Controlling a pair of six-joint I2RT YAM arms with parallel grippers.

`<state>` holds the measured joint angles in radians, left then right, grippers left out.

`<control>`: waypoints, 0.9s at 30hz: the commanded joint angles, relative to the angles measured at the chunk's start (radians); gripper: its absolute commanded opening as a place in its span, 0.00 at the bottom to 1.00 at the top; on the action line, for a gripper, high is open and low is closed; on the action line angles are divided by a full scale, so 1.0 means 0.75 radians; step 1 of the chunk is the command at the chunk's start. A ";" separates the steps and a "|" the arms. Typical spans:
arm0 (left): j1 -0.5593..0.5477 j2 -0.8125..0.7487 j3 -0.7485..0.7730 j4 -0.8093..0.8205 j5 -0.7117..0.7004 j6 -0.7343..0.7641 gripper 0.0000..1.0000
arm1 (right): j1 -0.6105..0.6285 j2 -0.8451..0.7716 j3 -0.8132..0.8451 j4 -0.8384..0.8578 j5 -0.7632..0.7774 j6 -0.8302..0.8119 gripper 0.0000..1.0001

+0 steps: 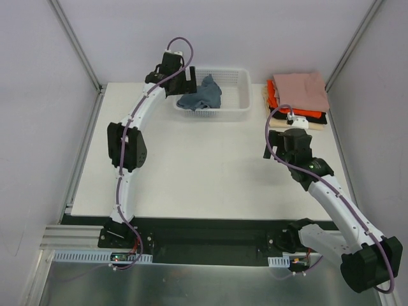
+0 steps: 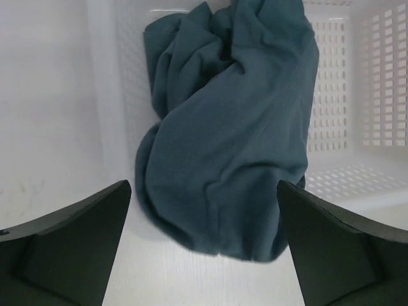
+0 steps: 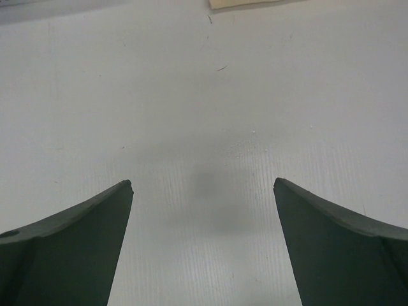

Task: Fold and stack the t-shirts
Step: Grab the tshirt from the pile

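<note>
The left gripper (image 2: 204, 186) is spread wide and holds nothing, hanging at the left end of the basket (image 1: 237, 115). Just beyond its fingers lies the blue shirt (image 2: 236, 146), crumpled in the basket's left half. The basket sits at the middle of the bench's (image 1: 210, 172) far edge.

The right gripper (image 3: 203, 185) is also spread and empty, over bare bench near the right edge. Just beyond it, in the far right corner, is the folded stack: pink shirt (image 1: 301, 89) on top, then orange-red (image 1: 273, 97), black (image 1: 307, 116) and cream (image 1: 280, 120).
</note>
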<state>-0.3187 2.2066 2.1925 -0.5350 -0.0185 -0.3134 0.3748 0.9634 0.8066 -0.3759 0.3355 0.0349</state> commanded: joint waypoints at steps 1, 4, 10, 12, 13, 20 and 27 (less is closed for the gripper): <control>0.010 0.144 0.216 0.000 0.192 0.027 0.99 | 0.001 0.034 0.066 -0.008 0.054 -0.026 0.96; 0.006 0.209 0.255 0.026 0.188 0.019 0.99 | 0.003 0.075 0.062 -0.049 0.037 -0.016 0.96; 0.004 0.371 0.369 0.108 0.213 0.019 0.99 | 0.001 0.116 0.043 -0.067 0.058 -0.008 0.97; -0.002 0.424 0.384 0.132 0.247 0.009 0.99 | 0.001 0.127 0.043 -0.075 0.080 -0.002 0.96; -0.003 0.439 0.384 0.145 0.282 0.003 0.99 | 0.003 0.129 0.047 -0.082 0.090 0.003 0.97; -0.021 0.492 0.406 0.237 0.437 -0.026 0.63 | 0.001 0.110 0.033 -0.112 0.105 -0.012 0.96; -0.035 0.226 0.439 0.372 0.513 -0.004 0.00 | 0.001 0.041 0.017 -0.159 0.119 -0.016 0.97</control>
<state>-0.3244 2.5668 2.4657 -0.3775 0.2913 -0.3305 0.3748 1.0512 0.8158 -0.4702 0.3920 0.0322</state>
